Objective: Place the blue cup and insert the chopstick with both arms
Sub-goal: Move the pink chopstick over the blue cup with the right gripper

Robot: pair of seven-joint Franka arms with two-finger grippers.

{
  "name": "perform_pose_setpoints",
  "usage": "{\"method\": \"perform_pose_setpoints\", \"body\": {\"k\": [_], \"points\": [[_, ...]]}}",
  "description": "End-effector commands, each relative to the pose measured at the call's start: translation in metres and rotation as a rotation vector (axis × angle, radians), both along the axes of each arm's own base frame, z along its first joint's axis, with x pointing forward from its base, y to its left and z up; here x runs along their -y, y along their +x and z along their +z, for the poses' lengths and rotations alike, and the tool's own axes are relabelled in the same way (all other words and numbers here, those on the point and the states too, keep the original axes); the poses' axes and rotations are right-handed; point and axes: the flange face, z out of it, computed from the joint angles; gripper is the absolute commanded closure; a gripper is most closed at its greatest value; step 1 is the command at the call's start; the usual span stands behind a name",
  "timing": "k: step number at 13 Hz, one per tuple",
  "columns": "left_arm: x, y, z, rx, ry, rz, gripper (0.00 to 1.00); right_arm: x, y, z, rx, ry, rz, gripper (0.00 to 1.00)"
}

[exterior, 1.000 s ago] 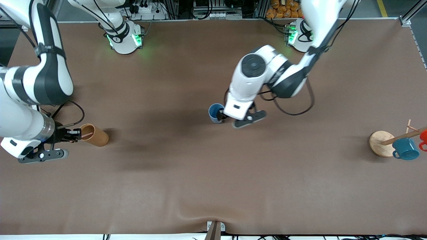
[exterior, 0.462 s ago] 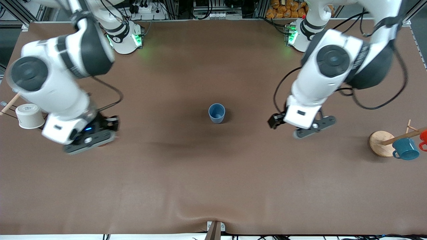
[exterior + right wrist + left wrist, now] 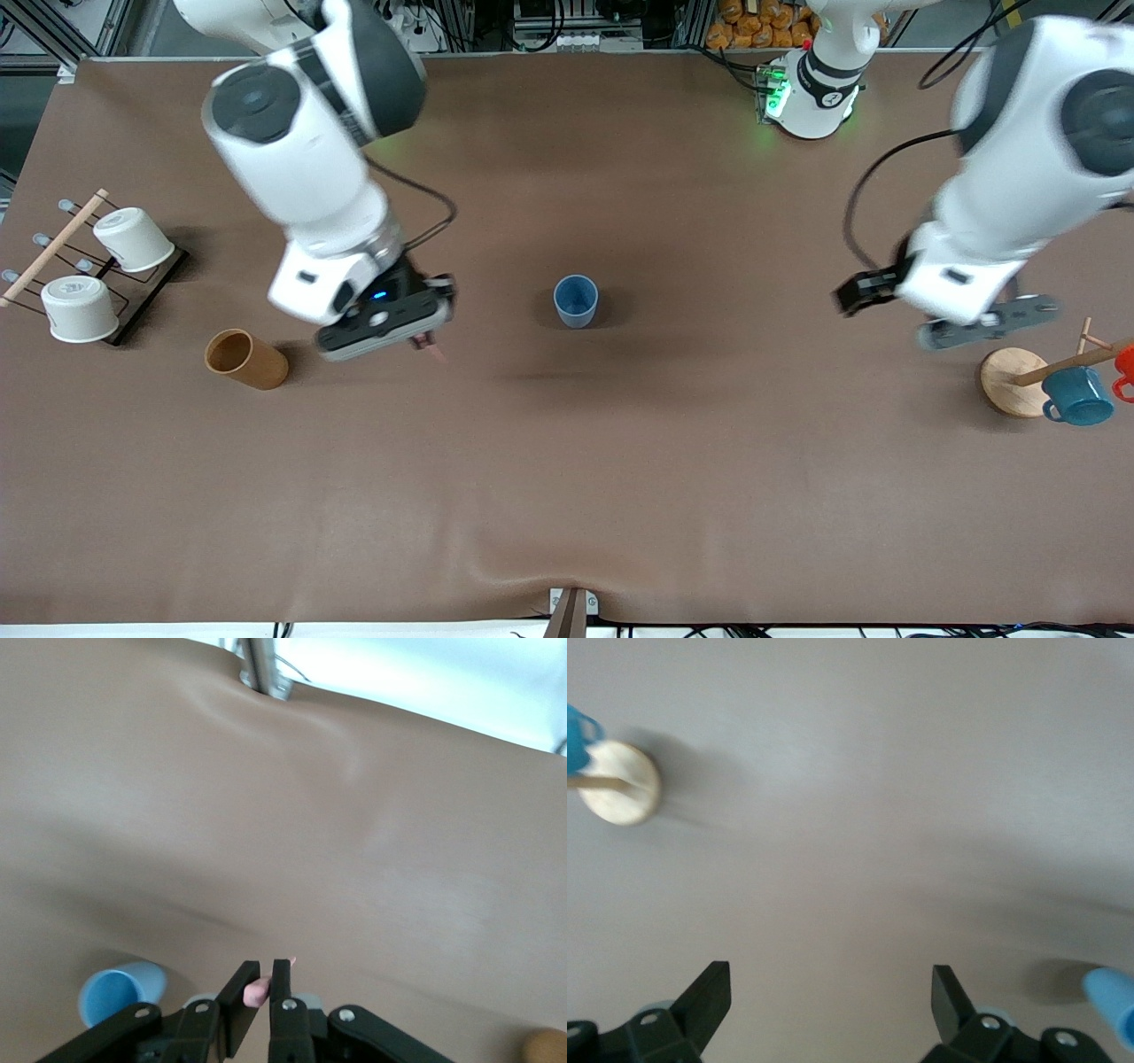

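1. Chopstick (image 3: 434, 351) is pinched in the right gripper (image 3: 423, 335), only its pink tip poking out below the closed fingers; the right wrist view shows the stick (image 3: 257, 990) clamped tight between them. The gripper hangs over bare table between the brown cylinder (image 3: 245, 358) and the blue cup (image 3: 576, 300).

2. Blue cup stands upright on its own near the middle of the table, well clear of every edge, nothing touching it. As far as the front view shows, it is empty.

3. Left gripper (image 3: 864, 291) hovers over the table near the left arm's end, fingers spread wide and holding nothing; the left wrist view confirms the gap (image 3: 831, 990).

4. Risk one, as I judge it: the cup's mouth is narrow and nobody is steadying it. A tip that comes in off-centre could catch the rim and tip the cup over.

5. Risk two: so little of the stick shows below the fingers that its angle is hard to read; if tilted, it may miss the opening.

6. Other containers: the brown cylinder looks empty; two white cups (image 3: 106, 271) sit on a rack near the right arm's edge; a teal mug (image 3: 1077, 397) hangs from the stand near the left arm's edge.
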Motion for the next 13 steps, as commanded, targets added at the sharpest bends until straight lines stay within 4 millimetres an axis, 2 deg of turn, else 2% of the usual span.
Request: {"method": "perform_pose_setpoints", "body": {"k": [1,2,3,5,7,10,12,13], "points": [[-0.037,-0.030,0.045,-0.009,-0.027,-0.094,0.00,-0.050,-0.023,-0.007,0.006,0.040,-0.026,1.00],[-0.053,-0.037,0.055,-0.010,-0.088,-0.069,0.00,-0.071,-0.037,-0.012,-0.004,0.048,-0.045,1.00],[-0.059,-0.045,0.067,-0.004,-0.124,-0.057,0.00,-0.090,-0.052,-0.015,-0.009,0.051,-0.063,1.00],[-0.057,-0.063,0.082,-0.016,-0.117,-0.090,0.00,-0.110,-0.070,-0.024,-0.014,0.037,-0.087,1.00],[-0.064,-0.082,0.079,-0.024,-0.112,-0.081,0.00,-0.126,-0.088,-0.043,-0.037,0.029,-0.115,1.00],[-0.076,-0.080,0.080,-0.019,-0.103,-0.064,0.00,-0.149,-0.110,-0.059,-0.062,0.032,-0.154,1.00],[-0.085,-0.079,0.082,-0.014,-0.094,-0.052,0.00,-0.168,-0.119,-0.075,-0.064,0.046,-0.180,1.00],[-0.086,-0.075,0.079,-0.018,-0.091,-0.049,0.00,-0.171,-0.120,-0.079,-0.066,0.044,-0.175,1.00]]}}
